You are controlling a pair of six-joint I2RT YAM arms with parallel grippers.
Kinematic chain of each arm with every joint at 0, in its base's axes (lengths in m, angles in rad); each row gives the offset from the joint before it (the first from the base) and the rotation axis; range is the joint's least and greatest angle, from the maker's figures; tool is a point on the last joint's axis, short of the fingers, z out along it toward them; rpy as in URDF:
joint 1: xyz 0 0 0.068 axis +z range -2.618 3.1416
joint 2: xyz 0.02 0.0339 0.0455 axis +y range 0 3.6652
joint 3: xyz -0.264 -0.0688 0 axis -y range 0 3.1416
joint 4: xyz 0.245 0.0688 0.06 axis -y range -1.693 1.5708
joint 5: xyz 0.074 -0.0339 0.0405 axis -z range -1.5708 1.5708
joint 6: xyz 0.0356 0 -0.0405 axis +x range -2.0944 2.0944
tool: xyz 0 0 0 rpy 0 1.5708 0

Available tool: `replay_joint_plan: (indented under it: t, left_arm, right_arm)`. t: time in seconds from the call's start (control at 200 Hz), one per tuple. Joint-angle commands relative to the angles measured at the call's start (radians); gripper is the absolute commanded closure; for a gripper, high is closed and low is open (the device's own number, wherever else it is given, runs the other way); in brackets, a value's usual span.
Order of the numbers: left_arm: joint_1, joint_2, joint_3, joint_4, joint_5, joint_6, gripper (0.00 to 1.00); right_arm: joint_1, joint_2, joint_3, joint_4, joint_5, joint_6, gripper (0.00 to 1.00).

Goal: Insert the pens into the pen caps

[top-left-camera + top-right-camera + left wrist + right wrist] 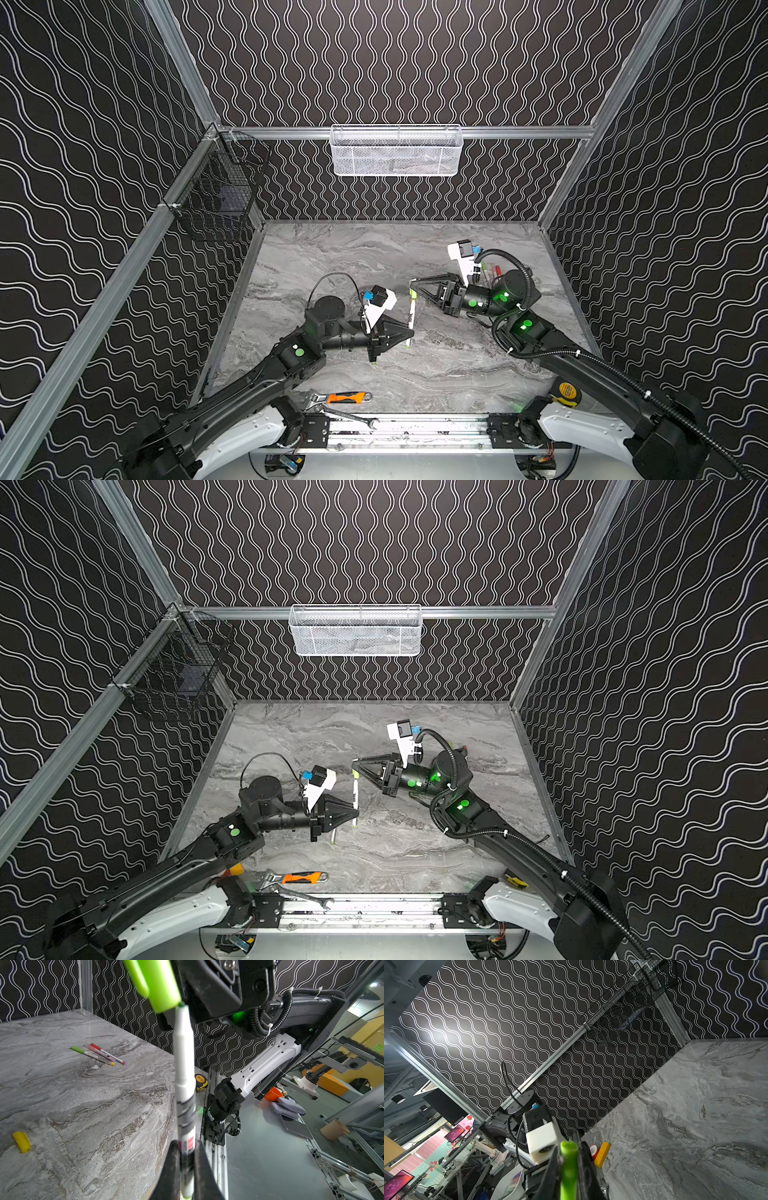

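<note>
marbled table (457,365) bears three pens (100,1054), a yellow cap (21,1141), orange wrench (347,397) and tape measure (201,1082).

Robotics lab: aluminium-profile cell (519,132), marble-print tabletop (332,249), patterned wall panels (395,62), monitors (454,1133) outside.

Both arms are black, with white shells (249,432) near the bases and round green stickers (299,352) on the joints. A ribbed black conduit (615,375), zip-tied in white, runs along the right arm (544,332). A thin black cable (332,274) loops over the left arm (249,378). The left hand (411,330) and right hand (411,284) are black wedges with white camera mounts (380,309).
</note>
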Motion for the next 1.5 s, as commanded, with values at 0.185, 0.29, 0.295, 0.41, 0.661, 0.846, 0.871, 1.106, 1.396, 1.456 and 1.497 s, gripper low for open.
replay_joint_plan:
  t: [0.185,0.29,0.295,0.41,0.661,0.846,0.871,1.106,1.396,1.456,1.497]
  left_arm:
    - [0.000,0.003,0.004,0.015,0.001,0.012,1.00]
    - [0.000,-0.004,0.005,0.010,-0.011,0.013,1.00]
    - [0.000,-0.004,0.004,0.009,-0.011,0.013,1.00]
    - [0.000,-0.002,0.004,0.010,-0.011,0.014,1.00]
    - [0.002,0.000,0.008,0.008,-0.014,0.017,1.00]
    - [0.002,-0.004,0.013,0.002,-0.015,0.018,1.00]
    - [0.002,-0.006,0.013,0.001,-0.015,0.019,1.00]
    - [0.006,-0.016,0.016,-0.001,-0.016,0.020,1.00]
    - [0.022,-0.015,0.016,0.020,-0.010,0.011,1.00]
    - [0.028,-0.012,0.016,0.029,0.000,0.007,1.00]
    - [0.031,-0.010,0.018,0.034,0.004,0.005,1.00]
  right_arm:
    - [0.000,-0.004,0.009,0.026,-0.015,-0.004,0.90]
    - [0.002,-0.004,0.006,0.024,-0.020,-0.006,0.90]
    - [0.002,-0.004,0.006,0.024,-0.020,-0.005,0.90]
    - [0.001,-0.009,-0.002,0.030,-0.023,-0.002,0.90]
    - [0.003,-0.009,0.002,0.021,-0.031,-0.010,0.90]
    - [0.009,0.001,0.014,-0.003,-0.029,-0.029,0.90]
    - [0.009,0.003,0.012,-0.003,-0.030,-0.029,0.91]
    - [0.018,0.005,0.006,-0.023,-0.020,-0.056,0.90]
    - [0.044,-0.003,-0.022,-0.017,-0.023,-0.106,0.90]
    - [0.050,-0.004,-0.043,0.012,-0.027,-0.111,0.90]
    - [0.052,-0.004,-0.063,0.041,-0.023,-0.104,0.90]
